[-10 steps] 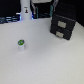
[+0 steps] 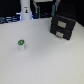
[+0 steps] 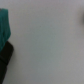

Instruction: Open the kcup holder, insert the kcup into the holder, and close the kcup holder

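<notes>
The kcup [image 2: 21,45], a small white pod with a green top, stands upright on the white table toward the exterior view's left. The kcup holder [image 2: 62,26], a black box with two stacked drawer fronts and pale handles, sits at the back right with both drawers shut. The two are far apart. I can make out the gripper at the top edge of the exterior view. The wrist view is blurred: bare table [image 3: 50,45], a teal patch [image 3: 4,27] and a dark shape [image 3: 5,57] at one edge. I cannot tell whether the dark shape is a finger.
A tall white bottle-shaped post [image 2: 26,10] stands at the back left. Dark and white equipment [image 2: 45,7] lines the table's far edge behind it. The white table [image 2: 47,60] stretches between the kcup and the holder.
</notes>
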Motion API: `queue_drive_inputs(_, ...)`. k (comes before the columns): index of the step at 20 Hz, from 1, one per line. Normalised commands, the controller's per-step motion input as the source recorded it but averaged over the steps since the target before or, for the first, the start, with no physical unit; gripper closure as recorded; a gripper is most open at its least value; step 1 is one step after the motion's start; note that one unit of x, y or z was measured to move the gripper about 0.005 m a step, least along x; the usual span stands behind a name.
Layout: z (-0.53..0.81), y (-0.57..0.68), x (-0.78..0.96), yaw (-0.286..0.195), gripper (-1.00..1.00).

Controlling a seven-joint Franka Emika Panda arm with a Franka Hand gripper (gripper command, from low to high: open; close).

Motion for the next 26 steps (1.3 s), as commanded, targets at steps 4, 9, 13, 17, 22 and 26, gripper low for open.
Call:
queue_drive_inputs(4,0.07,0.75,-0.13,-0.18,-1.0)
queue_drive_inputs(9,0.0,0.79,-0.12,-0.18,-1.0)
queue_drive_inputs(13,-0.08,0.8,-0.17,-0.176,-1.0)
queue_drive_inputs(17,-0.14,0.78,-0.23,-0.173,-1.0)
queue_drive_inputs(22,-0.25,0.62,-0.25,-0.189,-1.0)
queue_drive_inputs(26,-0.35,0.47,-0.25,-0.189,-1.0)
